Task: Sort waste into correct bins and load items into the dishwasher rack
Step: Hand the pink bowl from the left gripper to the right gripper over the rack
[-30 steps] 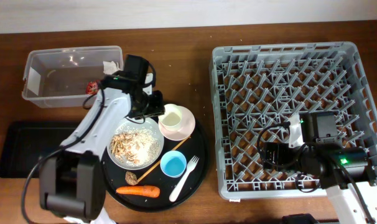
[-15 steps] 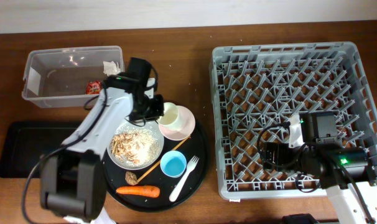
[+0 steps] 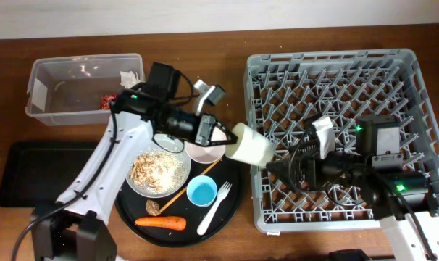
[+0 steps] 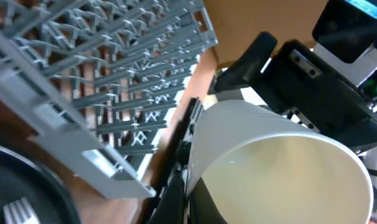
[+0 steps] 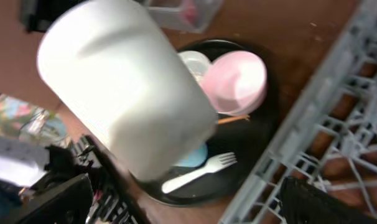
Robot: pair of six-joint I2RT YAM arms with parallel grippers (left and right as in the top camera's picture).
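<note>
The left gripper (image 3: 230, 141) has its fingers (image 4: 186, 134) clamped on the rim of the cup (image 3: 251, 146). The cup is held in the air on its side, across the left wall of the rack (image 3: 328, 58), with its base pointing into the rack.

The right gripper (image 3: 276, 168) has its fingers spread wide. It sits just inside the rack's left wall and faces the cup's base. Whether the fingers touch the cup cannot be told. In the right wrist view the cup (image 5: 123, 87) fills the upper left of the frame.

The remaining things lie left of the rack:
- The round tray (image 3: 234, 206) sits just beside the rack.
- It carries the bowl (image 3: 205, 151), the plate (image 3: 177, 174) with shells (image 3: 151, 168), the blue cup (image 3: 202, 191), the fork (image 3: 214, 206), the stick (image 3: 193, 182) and the carrot (image 3: 161, 222).
- The tub (image 3: 35, 87) stands well apart from the rack and holds the red wrapper (image 3: 106, 101) and the tissue (image 3: 130, 75).
- The black tray (image 3: 31, 170) lies farthest from the rack.
</note>
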